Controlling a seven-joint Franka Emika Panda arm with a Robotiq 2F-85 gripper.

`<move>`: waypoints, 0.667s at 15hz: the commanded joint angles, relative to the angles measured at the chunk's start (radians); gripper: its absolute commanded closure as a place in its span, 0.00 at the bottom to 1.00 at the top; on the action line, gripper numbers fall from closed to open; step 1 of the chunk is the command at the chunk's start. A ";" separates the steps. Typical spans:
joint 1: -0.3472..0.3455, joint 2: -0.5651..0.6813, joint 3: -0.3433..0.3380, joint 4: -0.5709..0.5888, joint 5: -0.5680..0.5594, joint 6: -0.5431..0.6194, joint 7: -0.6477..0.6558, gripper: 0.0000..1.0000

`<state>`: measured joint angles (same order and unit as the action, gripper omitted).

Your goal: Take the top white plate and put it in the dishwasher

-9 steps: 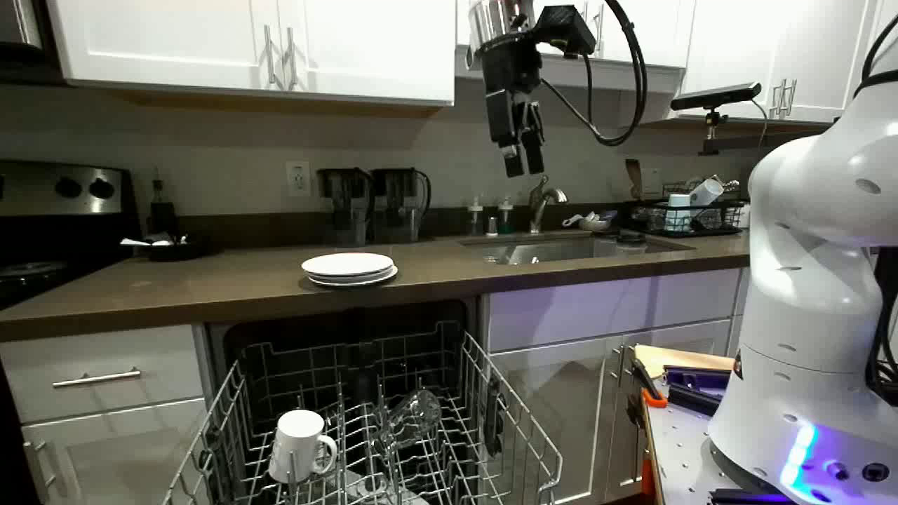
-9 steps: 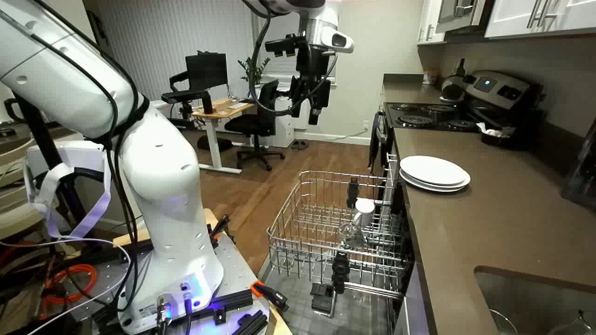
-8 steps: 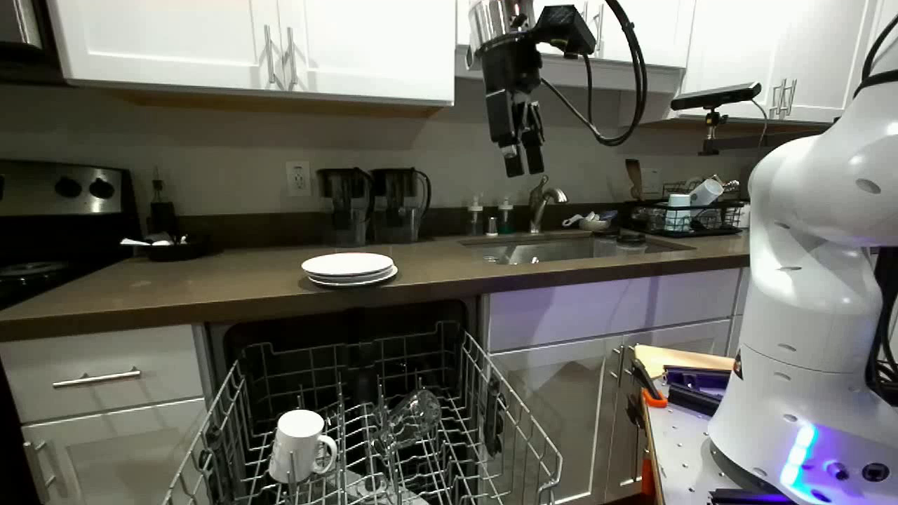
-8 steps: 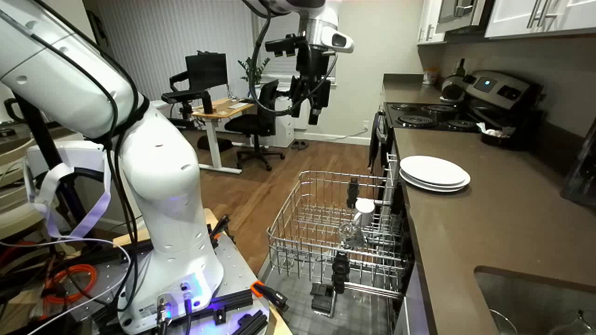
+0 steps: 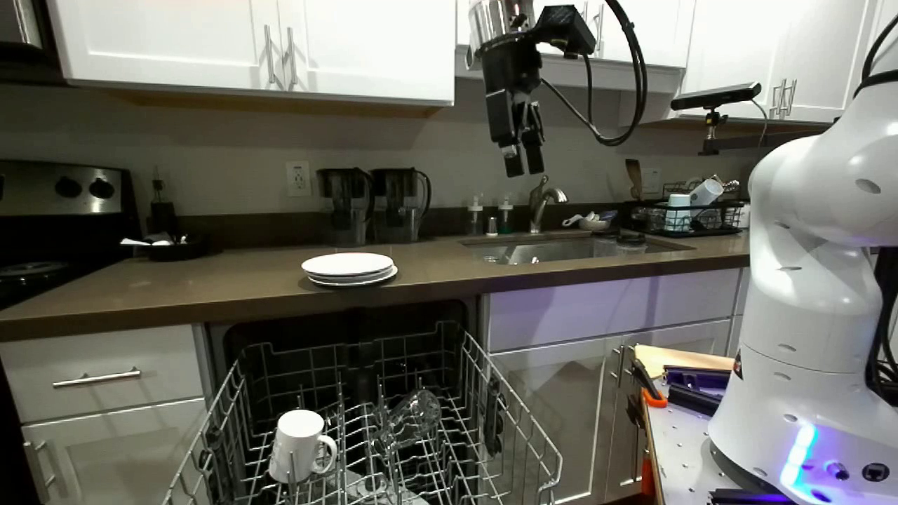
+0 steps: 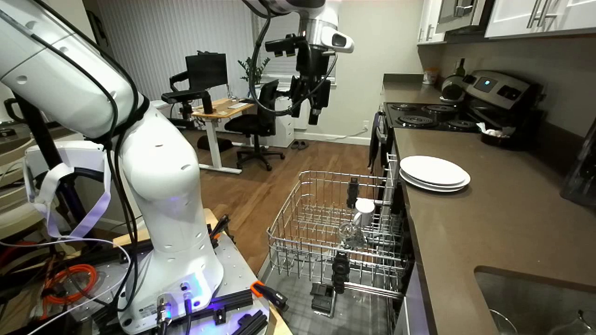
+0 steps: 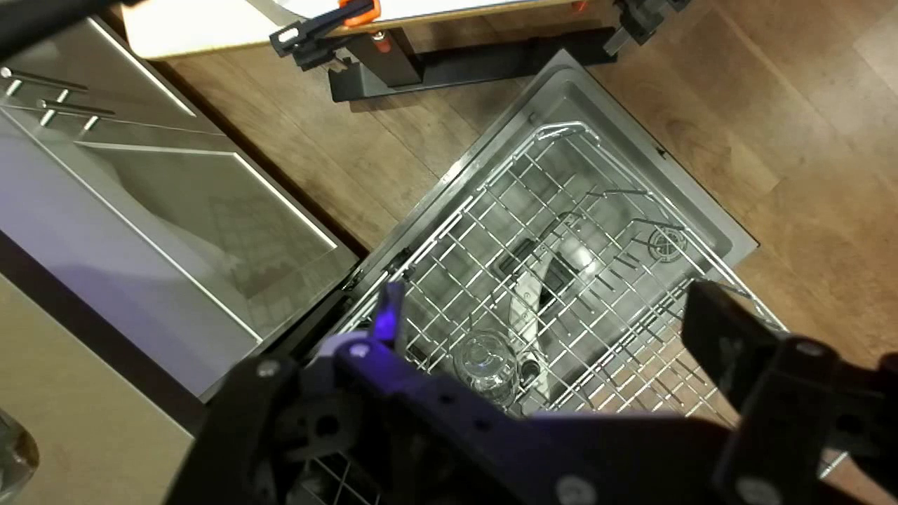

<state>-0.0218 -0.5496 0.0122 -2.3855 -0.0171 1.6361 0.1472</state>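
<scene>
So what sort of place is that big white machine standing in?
A kitchen, probably in a home, though that part isn't certain: there's a stove, a sink and an open dishwasher.

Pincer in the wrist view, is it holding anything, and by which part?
Nothing: the pincer stands wide open, its jaws apart with nothing between them.

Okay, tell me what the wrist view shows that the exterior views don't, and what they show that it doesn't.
Only the wrist view: a long, dark bar past the corner of the dishwasher's wire rack.

Only the exterior views: the top white plate and the stove, each visible in both; the faucet shows in an exterior view.

Shared by all: that rack, the clear glass in it, the countertop and the open gripper.
</scene>
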 commanded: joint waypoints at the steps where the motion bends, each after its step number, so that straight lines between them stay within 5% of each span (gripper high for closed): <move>1: -0.005 0.001 0.004 0.002 0.002 -0.002 -0.002 0.00; 10: -0.003 0.013 0.005 0.006 0.003 0.005 -0.002 0.00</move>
<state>-0.0218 -0.5496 0.0122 -2.3855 -0.0171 1.6361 0.1472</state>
